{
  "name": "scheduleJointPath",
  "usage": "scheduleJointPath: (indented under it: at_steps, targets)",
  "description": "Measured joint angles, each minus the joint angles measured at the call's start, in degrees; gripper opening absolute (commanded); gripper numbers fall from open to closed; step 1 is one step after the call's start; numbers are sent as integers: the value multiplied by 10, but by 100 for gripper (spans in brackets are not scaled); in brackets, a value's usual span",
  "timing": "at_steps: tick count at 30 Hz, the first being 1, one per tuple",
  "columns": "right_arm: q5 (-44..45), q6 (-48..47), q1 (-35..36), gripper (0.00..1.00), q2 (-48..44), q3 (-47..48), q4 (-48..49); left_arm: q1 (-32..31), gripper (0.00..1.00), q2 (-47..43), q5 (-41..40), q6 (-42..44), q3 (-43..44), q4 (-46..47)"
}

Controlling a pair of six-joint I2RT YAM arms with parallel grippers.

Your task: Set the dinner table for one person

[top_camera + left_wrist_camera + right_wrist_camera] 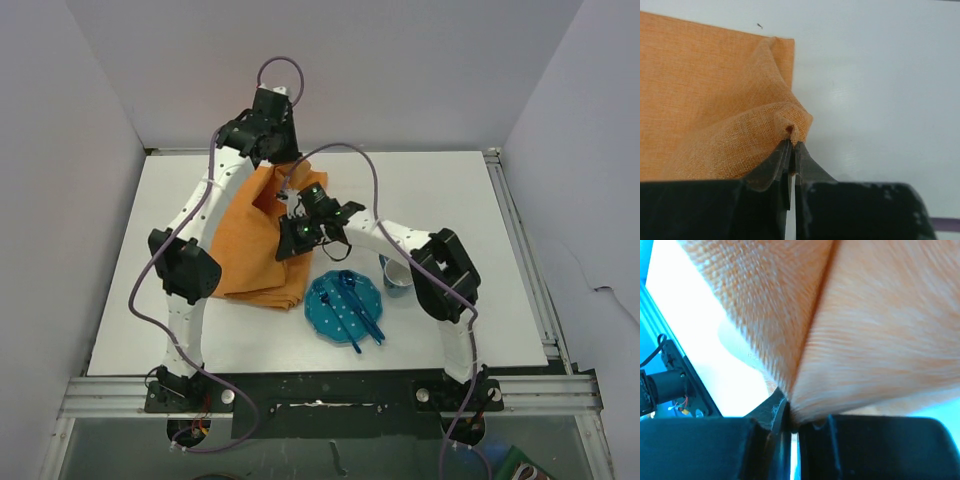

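The left claw (791, 145) is clamped on a corner of the cloth (715, 90), which is pinched into a peak just ahead of its tips. The right claw (787, 412) is clamped on another fold, with fabric rising steeply ahead of it. The cloth is judged to be held at 2 points so that it can be stretched flat as a placemat. The table (450, 190) lies beneath both claws and extends past them on every side. Near the right claw, toward the arm bases, a plate (320, 305) carrying cutlery (355, 305) and a cup (397, 275) are set, apparently kept off the cloth until it is spread. No brand, label or writing can be read.
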Motion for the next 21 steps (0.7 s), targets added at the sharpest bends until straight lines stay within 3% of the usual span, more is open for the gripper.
scheduleJointPath:
  at_steps: [12,21]
  targets:
    - [50,-80,-134,0,-75,73,-133,50,0,-68,-16,0,-65,3]
    - [54,-98,-165,0,-75,73,-173,47,0,-68,-12,2,-109,12]
